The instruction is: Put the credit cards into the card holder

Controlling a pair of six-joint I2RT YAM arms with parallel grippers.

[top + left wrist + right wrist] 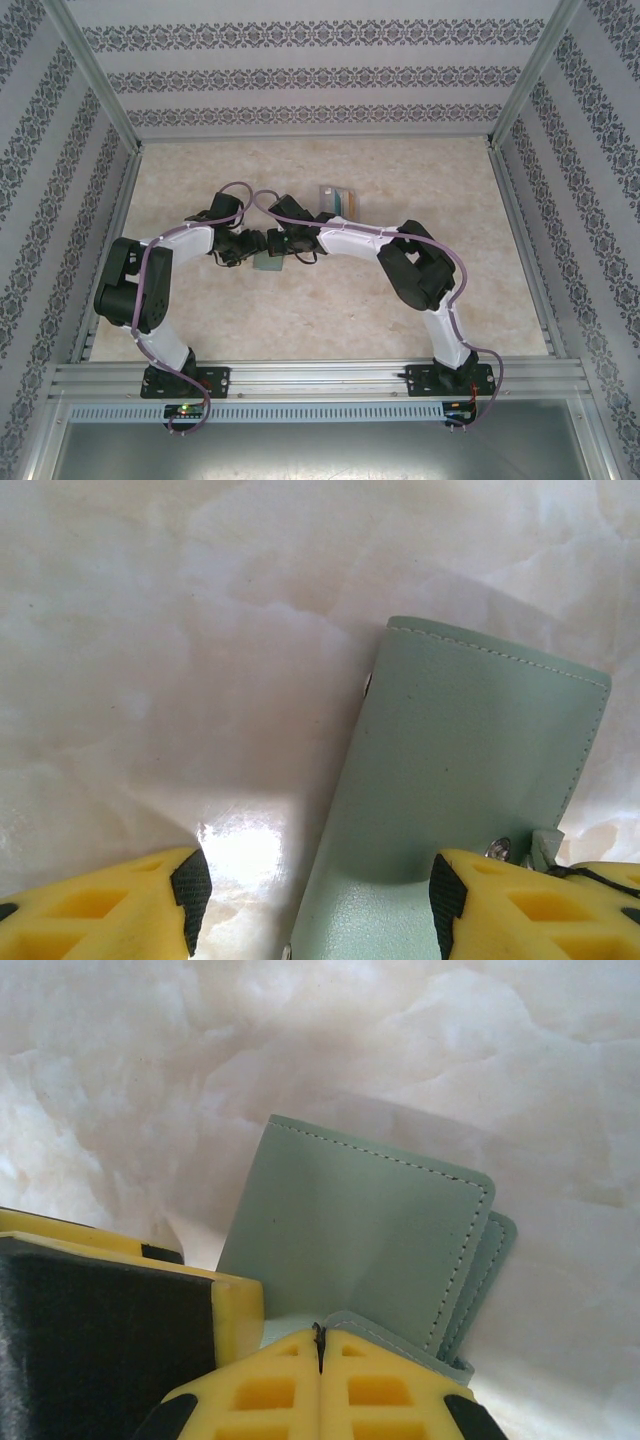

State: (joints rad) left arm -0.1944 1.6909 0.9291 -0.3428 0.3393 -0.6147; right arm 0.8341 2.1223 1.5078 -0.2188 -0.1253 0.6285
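A: The card holder [470,780]?
B: Soft and smooth, like leather. Matt, with thread stitches along the edge and a small shiny metal snap [498,850].
A: The tabletop [150,680]?
B: Smooth and glossy, pale like marble stone.
A: The left tool [318,900]?
B: Hard yellow plastic, a bit shiny, with matt black rubbery pads [190,890].
A: The frame [320,375]?
B: Bare silvery metal, ribbed.
A: The arm covers [350,240]?
B: White hard shell, a little shiny.

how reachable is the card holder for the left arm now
Probably yes: the left tool stands open with the card holder partly in its gap and nothing in the way; the right tool is shut on the holder's edge.
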